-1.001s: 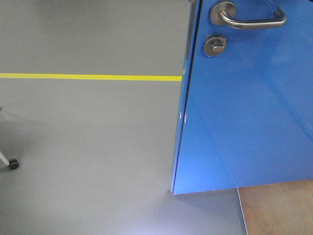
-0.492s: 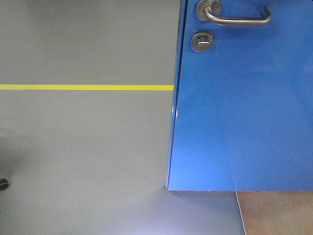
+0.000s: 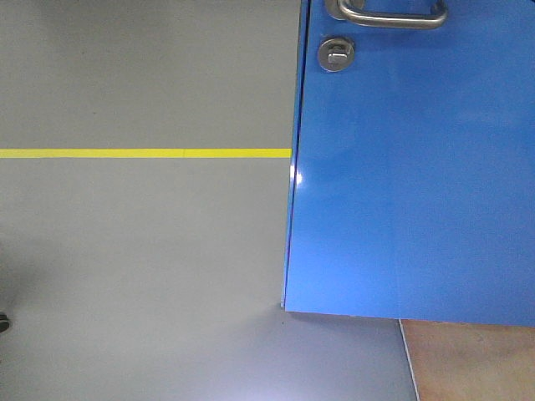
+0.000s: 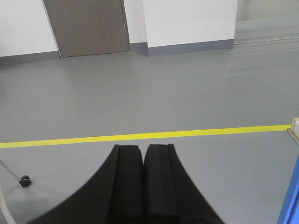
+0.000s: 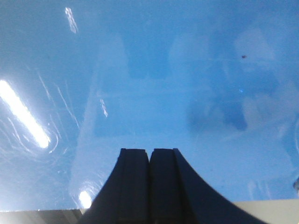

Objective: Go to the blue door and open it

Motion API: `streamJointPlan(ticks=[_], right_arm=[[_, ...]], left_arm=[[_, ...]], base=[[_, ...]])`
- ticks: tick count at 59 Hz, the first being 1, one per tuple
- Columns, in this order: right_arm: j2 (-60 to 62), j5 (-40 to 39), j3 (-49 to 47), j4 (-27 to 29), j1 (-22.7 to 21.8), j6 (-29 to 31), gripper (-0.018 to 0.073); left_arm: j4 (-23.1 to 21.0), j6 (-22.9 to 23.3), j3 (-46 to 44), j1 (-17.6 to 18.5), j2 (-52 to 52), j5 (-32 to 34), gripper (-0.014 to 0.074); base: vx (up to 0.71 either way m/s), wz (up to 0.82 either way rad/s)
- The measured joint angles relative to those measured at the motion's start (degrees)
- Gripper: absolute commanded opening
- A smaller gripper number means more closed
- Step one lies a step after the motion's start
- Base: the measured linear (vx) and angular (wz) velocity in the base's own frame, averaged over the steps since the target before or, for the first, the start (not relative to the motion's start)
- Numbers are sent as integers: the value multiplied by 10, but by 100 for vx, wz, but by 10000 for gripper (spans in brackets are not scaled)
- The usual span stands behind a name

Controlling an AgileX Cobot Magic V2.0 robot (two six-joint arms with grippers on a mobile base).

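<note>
The blue door [image 3: 410, 184] fills the right half of the front view, glossy, with its left edge running down the middle of the picture. Its silver lever handle [image 3: 393, 15] is cut by the top edge and the round lock [image 3: 335, 55] sits just under it. My right gripper [image 5: 150, 151] is shut, empty, and points straight at the door's blue face [image 5: 154, 79], which fills that view. In the left wrist view my left gripper [image 4: 143, 148] is shut on nothing and points over bare grey floor; a sliver of the door [image 4: 290, 205] shows at the lower right.
A yellow floor line [image 3: 142, 153] runs across the grey floor up to the door's edge. A wooden base panel [image 3: 468, 359] lies under the door at lower right. A caster wheel [image 4: 24, 180] on a thin leg stands left. A grey-brown wall door [image 4: 86, 25] is far back.
The view has shifted: the door's handle and lock slid up and left in the front view, the handle now cut by the top edge. The yellow line sits lower, and the caster has almost left the frame.
</note>
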State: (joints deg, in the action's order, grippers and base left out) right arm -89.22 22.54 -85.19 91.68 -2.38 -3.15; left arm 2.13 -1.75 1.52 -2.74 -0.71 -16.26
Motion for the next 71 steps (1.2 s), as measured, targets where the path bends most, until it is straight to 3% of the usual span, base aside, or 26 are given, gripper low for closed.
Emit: streamJointPlan(ticks=[28,34,43,56,64,71], right_arm=[[0,0,0,-1,0,1,2],[0,3,0,-21,0,15,2],[28,40,9,-167,0,73,2],[153,131,92,-472,1,181,2],[250,123,188,-644,1,218,2],[346,55,291,-772,1,203,2]], left_arm=[[0,0,0,0,0,0,70],[0,0,0,0,0,0,70],[0,0,0,0,0,0,70],[0,0,0,0,0,0,70],[0,0,0,0,0,0,70],[0,0,0,0,0,0,70]], base=[[0,0],[0,0],[0,0],[0,0],[0,0],[0,0]])
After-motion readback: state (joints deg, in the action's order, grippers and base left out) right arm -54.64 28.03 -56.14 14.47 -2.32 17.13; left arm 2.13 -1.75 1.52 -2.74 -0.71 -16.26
